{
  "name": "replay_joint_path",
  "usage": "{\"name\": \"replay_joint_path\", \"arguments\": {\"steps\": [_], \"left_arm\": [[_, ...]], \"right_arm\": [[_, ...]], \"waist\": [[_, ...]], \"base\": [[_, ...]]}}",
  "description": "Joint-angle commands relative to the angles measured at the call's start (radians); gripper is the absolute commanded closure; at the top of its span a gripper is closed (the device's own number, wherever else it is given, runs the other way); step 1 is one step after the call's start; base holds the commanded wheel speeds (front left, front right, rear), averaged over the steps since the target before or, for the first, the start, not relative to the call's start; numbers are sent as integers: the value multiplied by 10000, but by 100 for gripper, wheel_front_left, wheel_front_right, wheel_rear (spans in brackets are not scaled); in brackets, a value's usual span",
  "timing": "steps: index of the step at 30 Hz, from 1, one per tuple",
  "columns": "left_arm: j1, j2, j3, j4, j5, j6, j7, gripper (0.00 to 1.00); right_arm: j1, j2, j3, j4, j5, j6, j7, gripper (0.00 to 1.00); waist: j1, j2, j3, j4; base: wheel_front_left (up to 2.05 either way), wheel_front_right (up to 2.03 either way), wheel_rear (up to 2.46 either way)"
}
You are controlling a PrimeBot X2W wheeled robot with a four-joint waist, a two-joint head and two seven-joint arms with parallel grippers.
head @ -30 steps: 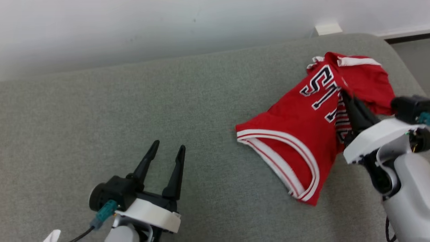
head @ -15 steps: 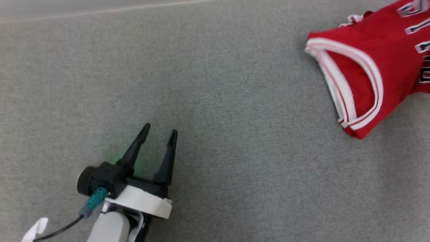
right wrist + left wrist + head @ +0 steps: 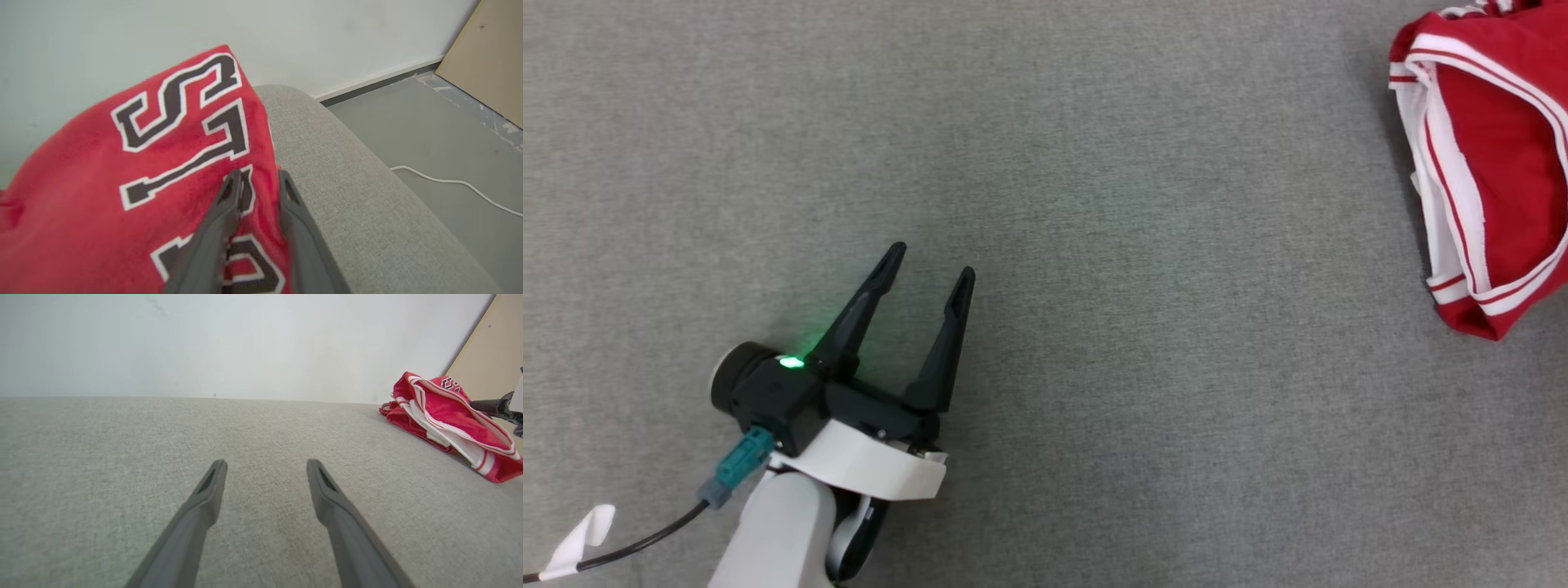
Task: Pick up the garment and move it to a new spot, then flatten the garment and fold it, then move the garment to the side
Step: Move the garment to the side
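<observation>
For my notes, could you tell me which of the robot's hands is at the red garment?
The right hand, fingers narrowly parted at the garment; the left hand stands wide open over the grey cushion.

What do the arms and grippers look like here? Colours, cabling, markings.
Left gripper: two long, tapering black fingers on a black body with a lit green light, white collar, pale grey forearm. A teal plug feeds a black cable with a white tag. Right gripper: same dark slotted fingers.
</observation>
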Motion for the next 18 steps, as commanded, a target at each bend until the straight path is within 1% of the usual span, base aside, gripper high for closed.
{"name": "replay_joint_path", "arguments": {"steps": [1, 4, 7, 10, 13, 15, 18], "left_arm": [[173, 98, 172, 397, -138, 26, 61, 0], [244, -43, 257, 272, -178, 26, 49, 0], [359, -221, 448, 134, -264, 23, 37, 0], [625, -357, 799, 87, -370, 23, 35, 0], [964, -425, 1111, 97, -378, 23, 35, 0], [1210, -481, 1355, 115, -369, 24, 35, 0], [1568, -544, 1700, 153, -336, 47, 35, 0]], "right_arm": [[-122, -55, -70, 370, -151, -27, -70, 0], [-365, -266, -26, 986, -784, -27, -510, 0], [-342, -395, 70, 1133, -1386, -27, -1466, 0], [41, -127, 313, 888, -1788, -27, -2373, 0], [552, 208, 660, 238, -1873, -27, -2827, 0], [1052, 509, 990, -462, -1784, -27, -2970, 0], [2059, 787, 1472, -1723, -1634, -27, -3075, 0]], "waist": [[-1, 0, -122, 127], [-1, 0, -494, 275], [-1, 0, -1118, 440], [-1, 0, -1912, 566], [-1, 0, -2750, 663], [-1, 0, -3253, 706], [-1, 0, -3916, 777]], "base": [[0, 0, 0], [0, 0, 0], [0, 0, 0], [0, 0, 0], [0, 0, 0], [0, 0, 0], [0, 0, 0]]}}
